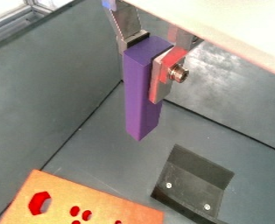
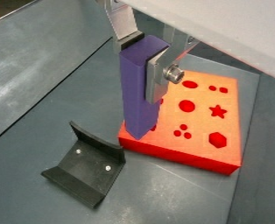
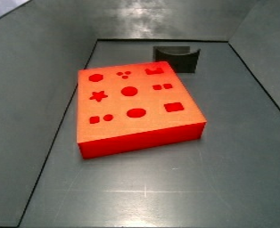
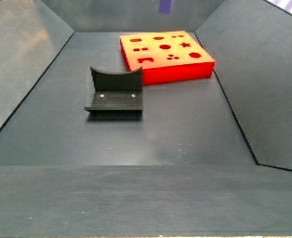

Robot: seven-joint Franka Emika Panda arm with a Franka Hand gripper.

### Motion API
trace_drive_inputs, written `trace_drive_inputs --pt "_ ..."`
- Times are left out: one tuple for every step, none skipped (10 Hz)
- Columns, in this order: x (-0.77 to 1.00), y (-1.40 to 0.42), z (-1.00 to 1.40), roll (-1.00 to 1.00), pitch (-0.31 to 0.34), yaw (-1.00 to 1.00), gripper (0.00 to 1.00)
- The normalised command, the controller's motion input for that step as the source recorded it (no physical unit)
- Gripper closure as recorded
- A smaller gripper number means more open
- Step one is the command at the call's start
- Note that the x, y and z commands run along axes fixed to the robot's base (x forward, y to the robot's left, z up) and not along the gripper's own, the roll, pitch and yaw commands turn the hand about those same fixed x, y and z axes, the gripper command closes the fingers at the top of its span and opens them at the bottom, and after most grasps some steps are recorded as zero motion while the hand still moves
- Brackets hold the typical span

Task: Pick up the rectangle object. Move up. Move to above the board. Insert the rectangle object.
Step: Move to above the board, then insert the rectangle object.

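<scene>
My gripper (image 1: 150, 57) is shut on the rectangle object (image 1: 143, 92), a slim purple bar hanging upright between the silver fingers; both wrist views show this (image 2: 146, 54), with the bar (image 2: 140, 96) well above the floor. The board (image 2: 204, 114), a flat red-orange block with darker cut-outs, lies below and partly behind the bar. It also shows in a wrist view (image 1: 70, 206) and in both side views (image 3: 130, 102) (image 4: 167, 51). Only the bar's lower end (image 4: 166, 6) shows in a side view, above the board's far side. The gripper itself is out of both side views.
The dark fixture (image 2: 88, 166) stands on the grey floor beside the board, also visible in a wrist view (image 1: 199, 179) and in both side views (image 3: 178, 56) (image 4: 115, 91). Sloping grey walls enclose the floor on all sides.
</scene>
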Motion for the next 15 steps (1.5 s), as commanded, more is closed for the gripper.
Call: trace_drive_inputs --pt "-0.04 -1.0 0.25 0.05 0.42 0.94 1.0" --pt "-0.04 -1.0 0.24 0.05 0.408 0.93 1.0" --pt "-0.03 -1.0 0.26 0.06 0.32 0.62 1.0" --pt "-0.03 -1.0 0.25 0.03 0.256 0.46 1.0" --pt "-0.02 -1.0 0.25 0.03 0.14 0.18 1.0" --pt "-0.01 -1.0 0.25 0.01 0.108 0.08 1.0" --pt "0.0 -1.0 0.26 0.01 0.094 0.03 1.0" --pt "0.01 -1.0 0.26 0.01 0.092 0.03 1.0" --pt "0.03 -1.0 0.26 0.01 0.1 0.02 1.0" --pt "0.06 -0.75 0.2 0.01 0.116 0.01 1.0" --pt "0.07 -0.47 0.13 0.01 0.124 0.01 1.0" --pt "0.07 -0.33 0.09 0.01 0.122 0.0 1.0" --pt "0.01 0.0 -0.06 0.0 -0.001 -1.0 1.0" --pt "0.04 0.0 -0.08 0.0 0.0 -0.99 1.0" --pt "0.01 0.0 -0.07 0.0 0.0 -1.0 1.0"
